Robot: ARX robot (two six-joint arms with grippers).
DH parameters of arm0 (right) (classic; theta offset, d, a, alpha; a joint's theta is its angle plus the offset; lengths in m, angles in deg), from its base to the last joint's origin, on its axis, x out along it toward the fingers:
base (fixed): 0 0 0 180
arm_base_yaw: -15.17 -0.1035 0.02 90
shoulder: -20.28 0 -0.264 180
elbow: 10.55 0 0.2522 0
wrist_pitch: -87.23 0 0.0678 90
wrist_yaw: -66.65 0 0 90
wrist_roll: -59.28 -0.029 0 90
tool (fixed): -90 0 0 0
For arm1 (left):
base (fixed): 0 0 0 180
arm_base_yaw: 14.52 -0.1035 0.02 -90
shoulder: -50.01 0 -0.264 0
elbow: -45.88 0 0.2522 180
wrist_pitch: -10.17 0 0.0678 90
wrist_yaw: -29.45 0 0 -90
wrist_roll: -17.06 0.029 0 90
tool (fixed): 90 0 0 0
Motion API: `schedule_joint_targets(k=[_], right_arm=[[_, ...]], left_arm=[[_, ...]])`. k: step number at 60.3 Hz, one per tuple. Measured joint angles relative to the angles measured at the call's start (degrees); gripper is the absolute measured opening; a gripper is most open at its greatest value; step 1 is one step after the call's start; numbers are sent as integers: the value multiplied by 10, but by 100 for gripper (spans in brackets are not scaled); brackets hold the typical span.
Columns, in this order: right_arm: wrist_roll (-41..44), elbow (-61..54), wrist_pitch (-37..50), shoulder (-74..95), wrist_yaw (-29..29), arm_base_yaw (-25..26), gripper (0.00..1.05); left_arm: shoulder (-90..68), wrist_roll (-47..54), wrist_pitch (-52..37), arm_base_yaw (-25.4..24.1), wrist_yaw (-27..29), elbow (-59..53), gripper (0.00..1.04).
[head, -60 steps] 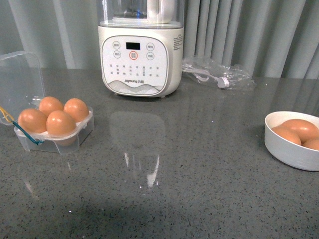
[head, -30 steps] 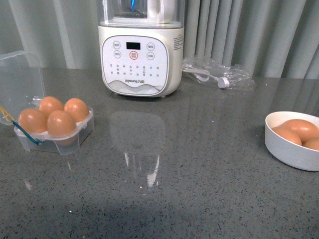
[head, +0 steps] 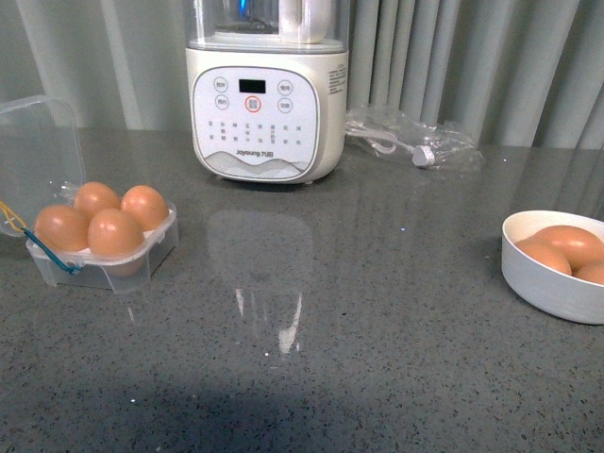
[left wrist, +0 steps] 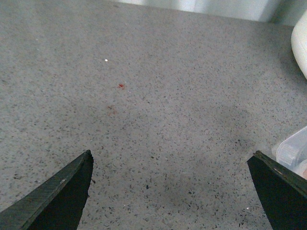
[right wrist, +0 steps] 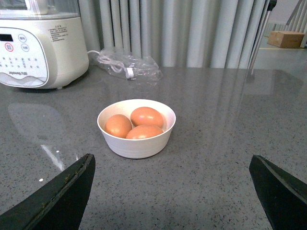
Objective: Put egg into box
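The clear plastic box [head: 142,257] stands at the left of the grey counter, lid [head: 38,151] open and upright, a blue-and-yellow wire [head: 52,260] at its front. Four orange-brown eggs fill its cells, the front one [head: 115,233] nearest me. Three more eggs [right wrist: 146,116] lie in a round white bowl [right wrist: 136,143], at the right in the front view [head: 547,288]. My left gripper [left wrist: 170,191] is open over bare counter, a corner of the box [left wrist: 292,149] beside one finger. My right gripper [right wrist: 170,191] is open, short of the bowl. Neither arm shows in the front view.
A white Joyoung blender [head: 266,104] stands at the back centre, before grey curtains. A clear plastic bag with a cable [head: 415,142] lies to its right. In the right wrist view a cardboard box [right wrist: 286,38] sits far off on another surface.
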Motion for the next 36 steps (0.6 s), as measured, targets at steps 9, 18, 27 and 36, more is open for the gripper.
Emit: schedule_joint_targets(k=[9, 18, 27, 36], right_arm=[[0, 0, 0, 0, 0, 0, 97], [0, 0, 0, 0, 0, 0, 97], [0, 0, 0, 0, 0, 0, 97], [0, 0, 0, 0, 0, 0, 97]], left_arm=[[-22, -8, 0, 23, 3, 8, 98], [-29, -11, -8, 67, 17, 12, 98], [-31, -13, -12, 109, 27, 14, 98], [-29, -10, -16, 166, 36, 9, 98]])
